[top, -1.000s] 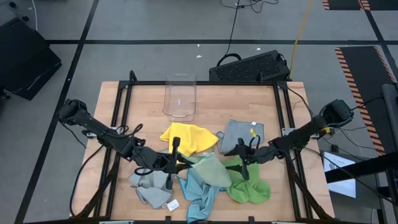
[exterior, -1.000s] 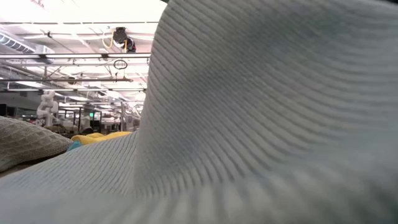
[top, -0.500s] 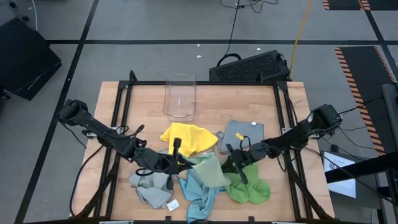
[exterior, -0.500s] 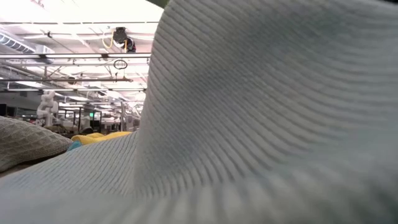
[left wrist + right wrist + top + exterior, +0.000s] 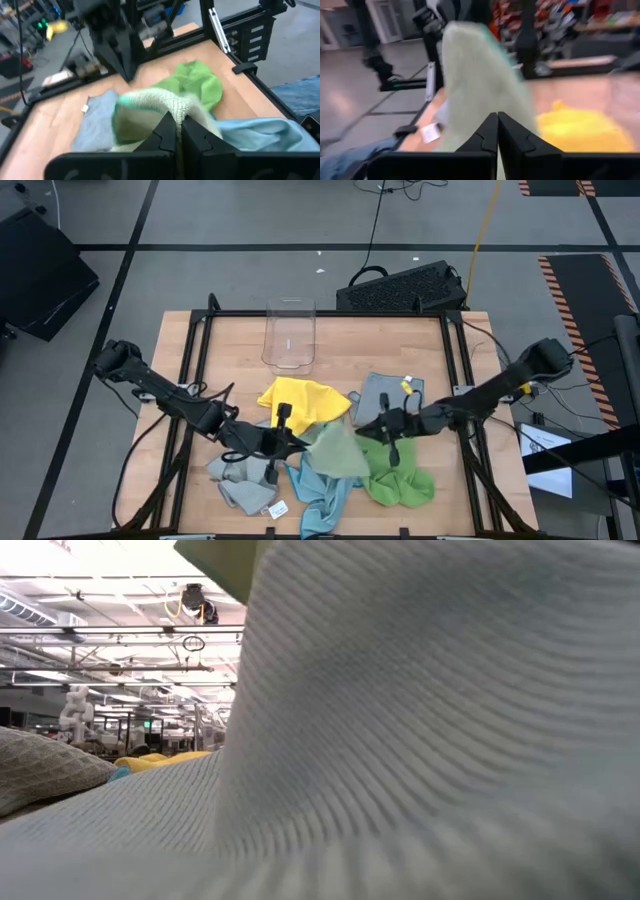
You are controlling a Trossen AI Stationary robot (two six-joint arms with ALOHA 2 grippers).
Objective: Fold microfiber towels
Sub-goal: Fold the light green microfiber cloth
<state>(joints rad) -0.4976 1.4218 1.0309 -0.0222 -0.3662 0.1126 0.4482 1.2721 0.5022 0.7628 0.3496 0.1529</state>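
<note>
A pale green towel (image 5: 338, 452) hangs between my two grippers over the pile at the table's near middle. My left gripper (image 5: 298, 442) is shut on its left side and my right gripper (image 5: 368, 430) is shut on nothing, just off its right side. Around it lie a yellow towel (image 5: 300, 402), a grey towel (image 5: 390, 394), a bright green towel (image 5: 402, 478), a light blue towel (image 5: 320, 492) and a second grey towel (image 5: 238, 480) with a white tag. In the low view the light blue towel (image 5: 400, 740) fills the picture, with a pale green corner (image 5: 215, 565) at the top. My left gripper pinches a bunched fold of the pale green towel (image 5: 172, 107) between its two fingers, coming level from the table's left. The cloth rises in a hump just past the fingertips. One layer or several, I cannot tell. My right gripper holds nothing between its two fingers, coming roughly level from the table's right. The cloth stands up past the fingertips, lifted off the pile.
A clear plastic bin (image 5: 289, 335) stands at the table's far middle. A black frame (image 5: 205, 330) borders the tabletop. A black keyboard-like case (image 5: 405, 285) lies on the floor beyond the far edge. Bare wood shows at the far left and far right.
My right gripper has gone left to the pale green towel, shut by its right side, and drawn back a little toward the right and up. The towel's right part has risen, and a corner of it now shows at the top of the low view.
</note>
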